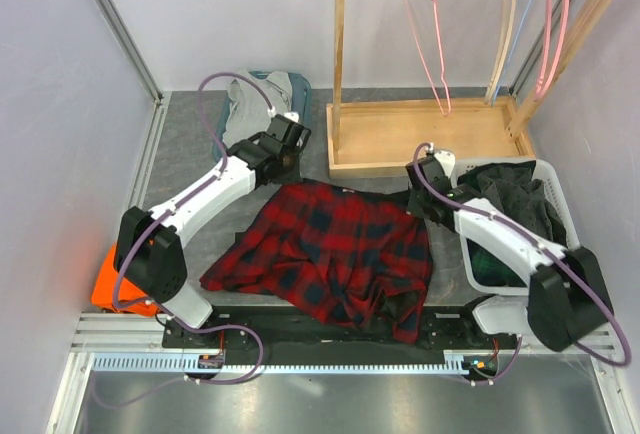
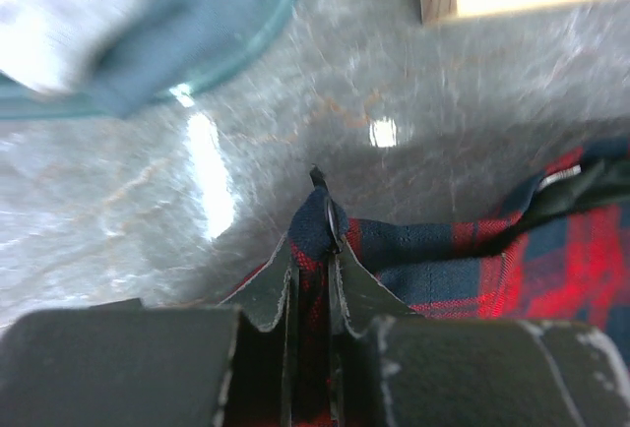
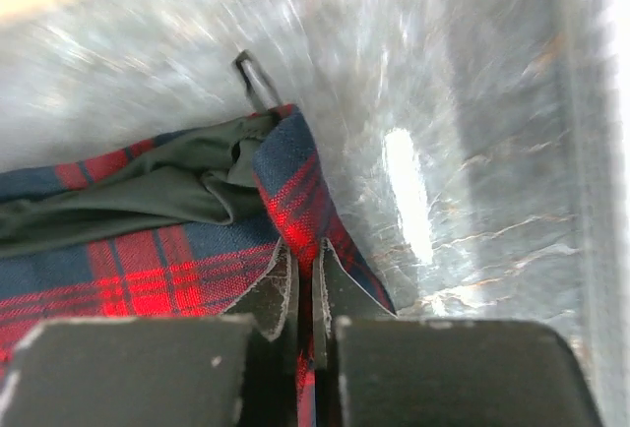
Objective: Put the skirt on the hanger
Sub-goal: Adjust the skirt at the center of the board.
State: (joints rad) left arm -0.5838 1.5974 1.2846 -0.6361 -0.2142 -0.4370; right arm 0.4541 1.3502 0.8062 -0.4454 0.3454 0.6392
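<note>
The skirt (image 1: 330, 254), red and navy plaid, lies spread on the grey table between the two arms. My left gripper (image 1: 286, 161) is shut on its far left waist corner; in the left wrist view the jaws (image 2: 313, 255) pinch a fold of plaid cloth (image 2: 492, 270). My right gripper (image 1: 428, 192) is shut on the far right waist corner; in the right wrist view a plaid fold (image 3: 295, 191) stands between the fingers (image 3: 307, 268), with the dark lining (image 3: 128, 201) to the left. A pink wire hanger (image 1: 430, 34) hangs on the wooden rack behind.
The rack's wooden base (image 1: 425, 134) lies just beyond both grippers. More hangers (image 1: 545, 24) hang at the rack's right end. A white basket (image 1: 555, 189) of dark clothes stands at the right. A pale garment (image 1: 255, 94) lies at the back left, an orange object (image 1: 105, 279) at the left edge.
</note>
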